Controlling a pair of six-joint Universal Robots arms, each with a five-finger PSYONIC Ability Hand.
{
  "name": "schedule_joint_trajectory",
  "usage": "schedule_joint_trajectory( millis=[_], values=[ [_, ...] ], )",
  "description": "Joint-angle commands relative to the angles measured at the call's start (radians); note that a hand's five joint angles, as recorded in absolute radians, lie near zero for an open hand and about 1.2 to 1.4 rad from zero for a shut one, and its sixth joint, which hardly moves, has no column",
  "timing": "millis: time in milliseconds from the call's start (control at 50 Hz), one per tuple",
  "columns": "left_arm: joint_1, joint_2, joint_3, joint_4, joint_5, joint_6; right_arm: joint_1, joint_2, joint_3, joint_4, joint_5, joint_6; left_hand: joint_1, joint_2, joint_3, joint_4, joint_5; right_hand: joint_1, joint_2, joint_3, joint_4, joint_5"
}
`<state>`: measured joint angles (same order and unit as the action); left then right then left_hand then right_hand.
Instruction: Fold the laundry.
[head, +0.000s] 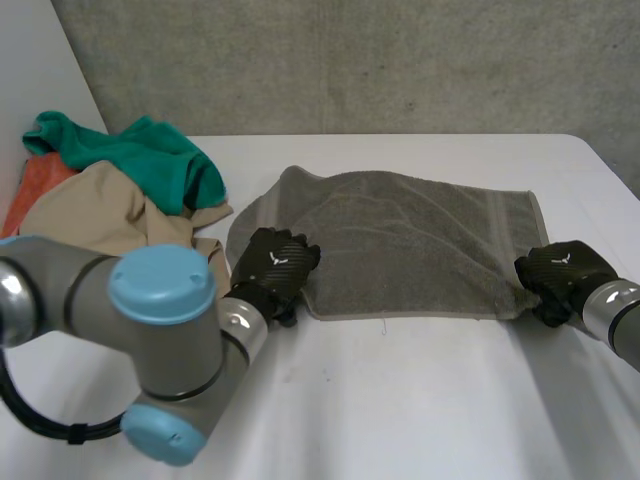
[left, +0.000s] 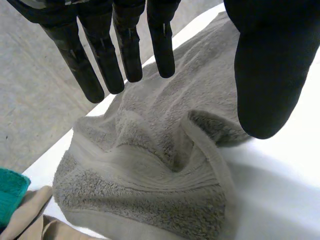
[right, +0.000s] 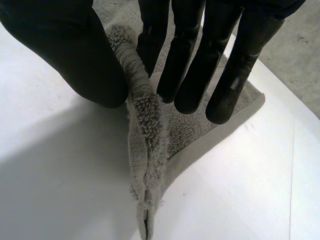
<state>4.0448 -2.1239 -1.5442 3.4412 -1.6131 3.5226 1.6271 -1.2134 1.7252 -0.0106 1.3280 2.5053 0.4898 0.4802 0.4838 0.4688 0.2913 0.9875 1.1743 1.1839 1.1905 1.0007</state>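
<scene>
A grey towel (head: 400, 240) lies spread across the middle of the white table (head: 420, 400), rumpled at its left end. My left hand (head: 275, 262) is moving above the towel's near left corner. In the left wrist view that hand (left: 125, 45) is open, its fingers straight and its thumb apart, above the bunched towel corner (left: 150, 165) without gripping it. My right hand (head: 560, 275) is at the towel's near right corner. In the right wrist view this hand (right: 75, 55) is shut on the towel's edge (right: 145, 140), which it pinches between thumb and fingers.
A pile of laundry sits at the table's far left: a green cloth (head: 140, 155) on top, a beige garment (head: 100, 210) below it, an orange piece (head: 35, 185) at the edge. A concrete wall stands behind the table.
</scene>
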Motion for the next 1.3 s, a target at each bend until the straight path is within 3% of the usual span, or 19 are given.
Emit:
schedule_joint_trajectory(
  millis=[20,140,300,440,560,620,680,820,920,1040,1120,1180,1220,1300],
  values=[
    [0.019,-0.14,0.137,-0.001,-0.116,-0.001,-0.004,0.0,0.005,0.003,0.0,0.0,0.058,0.068,0.064,0.079,0.082,0.409,0.222,0.212,0.206,0.221],
    [0.048,-0.185,0.162,0.001,-0.119,-0.002,-0.033,-0.001,0.008,0.003,-0.001,-0.003,0.176,0.185,0.182,0.196,0.199,0.409,0.222,0.212,0.206,0.221],
    [0.048,-0.061,0.083,0.013,-0.126,0.019,-0.036,-0.02,0.008,0.014,0.007,-0.04,0.905,0.915,0.911,0.926,0.929,0.409,0.222,0.212,0.206,0.221],
    [0.037,0.093,-0.065,-0.062,-0.122,0.068,-0.052,-0.109,0.007,0.199,0.019,-0.273,0.906,0.916,0.912,0.927,0.93,0.409,0.222,0.212,0.206,0.221],
    [-0.006,0.289,-0.243,-0.302,-0.122,0.261,-0.128,-0.257,0.054,0.432,0.066,-0.502,0.906,0.916,0.912,0.927,0.93,0.409,0.222,0.212,0.206,0.221],
    [-0.05,0.32,-0.29,-0.429,-0.123,0.306,-0.162,-0.31,0.076,0.508,0.068,-0.585,0.906,0.916,0.912,0.927,0.93,0.409,0.222,0.212,0.206,0.221],
    [-0.058,0.322,-0.295,-0.461,-0.119,0.3,-0.17,-0.316,0.094,0.511,0.068,-0.614,0.906,0.916,0.912,0.927,0.93,0.409,0.222,0.212,0.206,0.221],
    [-0.047,0.219,-0.192,-0.297,-0.116,0.315,-0.161,-0.22,0.099,0.43,0.08,-0.615,0.906,0.916,0.912,0.927,0.93,0.409,0.222,0.212,0.206,0.221],
    [-0.004,0.046,0.001,-0.18,-0.12,0.351,-0.136,-0.051,-0.067,0.281,0.157,-0.568,0.906,0.916,0.912,0.927,0.93,0.409,0.222,0.212,0.206,0.221],
    [0.046,-0.07,0.349,-0.061,-0.105,0.508,0.023,0.021,-0.346,0.169,0.223,-0.45,0.906,0.916,0.912,0.927,0.93,0.409,0.222,0.212,0.206,0.221],
    [0.108,-0.071,0.521,0.129,-0.019,0.584,0.068,0.035,-0.533,0.028,0.227,-0.386,0.906,0.916,0.912,0.927,0.93,0.409,0.222,0.212,0.206,0.221],
    [0.147,-0.057,0.6,0.296,0.097,0.581,0.071,0.022,-0.622,-0.148,0.226,-0.326,0.906,0.916,0.912,0.927,0.93,0.409,0.222,0.212,0.206,0.221],
    [0.157,-0.048,0.619,0.344,0.13,0.569,0.069,0.003,-0.636,-0.277,0.226,-0.275,0.906,0.916,0.912,0.927,0.93,0.409,0.222,0.212,0.206,0.221],
    [0.166,-0.024,0.627,0.363,0.144,0.48,0.071,-0.038,-0.621,-0.358,0.227,-0.235,0.906,0.916,0.912,0.927,0.93,0.409,0.222,0.212,0.206,0.221]
  ],
)
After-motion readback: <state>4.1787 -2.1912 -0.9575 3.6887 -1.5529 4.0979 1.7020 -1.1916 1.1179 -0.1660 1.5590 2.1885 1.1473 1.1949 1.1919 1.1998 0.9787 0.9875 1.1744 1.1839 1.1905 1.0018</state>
